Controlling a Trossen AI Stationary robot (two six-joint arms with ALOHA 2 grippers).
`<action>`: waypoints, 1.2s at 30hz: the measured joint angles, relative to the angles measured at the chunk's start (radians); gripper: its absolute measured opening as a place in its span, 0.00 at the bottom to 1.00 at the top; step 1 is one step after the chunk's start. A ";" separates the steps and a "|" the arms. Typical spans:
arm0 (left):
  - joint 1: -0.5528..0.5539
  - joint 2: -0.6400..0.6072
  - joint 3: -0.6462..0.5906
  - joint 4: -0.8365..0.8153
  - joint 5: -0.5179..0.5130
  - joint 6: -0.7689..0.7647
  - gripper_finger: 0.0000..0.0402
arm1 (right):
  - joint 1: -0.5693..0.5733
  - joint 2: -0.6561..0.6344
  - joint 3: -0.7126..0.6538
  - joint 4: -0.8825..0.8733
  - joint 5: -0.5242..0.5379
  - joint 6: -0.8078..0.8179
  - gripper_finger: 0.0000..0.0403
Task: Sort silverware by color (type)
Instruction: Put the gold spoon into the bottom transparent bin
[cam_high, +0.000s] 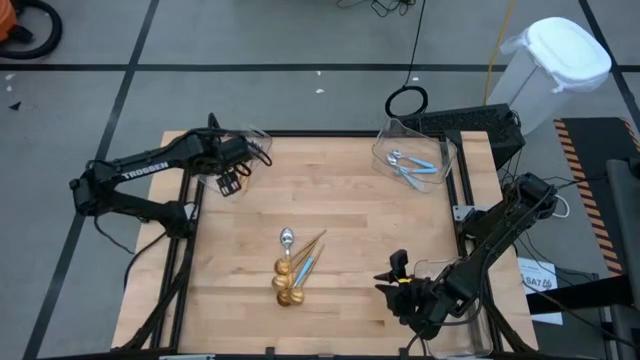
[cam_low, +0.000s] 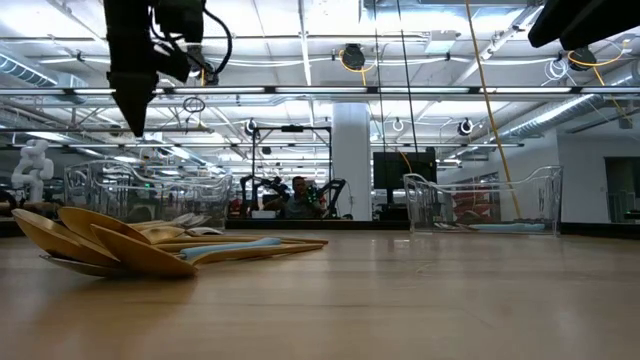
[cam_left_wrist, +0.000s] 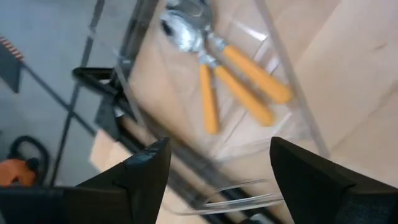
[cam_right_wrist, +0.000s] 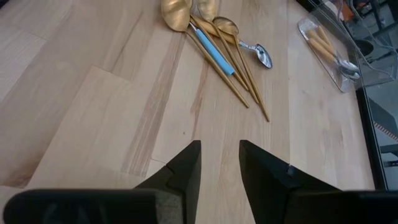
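Three orange-handled spoons (cam_left_wrist: 239, 68) lie flat in a clear bin (cam_high: 250, 140) at the table's far left corner. My left gripper (cam_left_wrist: 217, 149) hovers open above that bin (cam_high: 233, 180), with nothing between its fingers. In the table's middle lies a pile of gold spoons (cam_high: 290, 280) with one blue-handled spoon (cam_right_wrist: 214, 46) and a silver bowl (cam_right_wrist: 264, 57) among them. Blue-handled spoons (cam_high: 415, 165) rest in a second clear bin (cam_high: 440, 150) at the far right. My right gripper (cam_right_wrist: 219, 146) hangs open at the near right (cam_high: 393, 268), pointing toward the pile.
Bare wood lies between the pile and both bins. A white lidded bin (cam_high: 560, 60) and a black cable loop (cam_high: 407, 100) are off the table at the far right. In the low view both clear bins (cam_low: 150, 190) (cam_low: 480, 200) stand behind the pile.
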 joint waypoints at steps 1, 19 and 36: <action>-0.013 0.000 0.003 0.006 0.010 -0.018 0.67 | 0.000 0.000 0.000 0.000 0.000 0.000 0.25; -0.623 0.019 0.006 0.197 -0.005 -0.649 0.67 | 0.001 0.001 0.000 -0.001 -0.031 0.061 0.25; -0.985 0.382 0.005 0.563 -0.320 -0.790 0.67 | 0.000 0.001 0.000 0.084 -0.031 0.071 0.25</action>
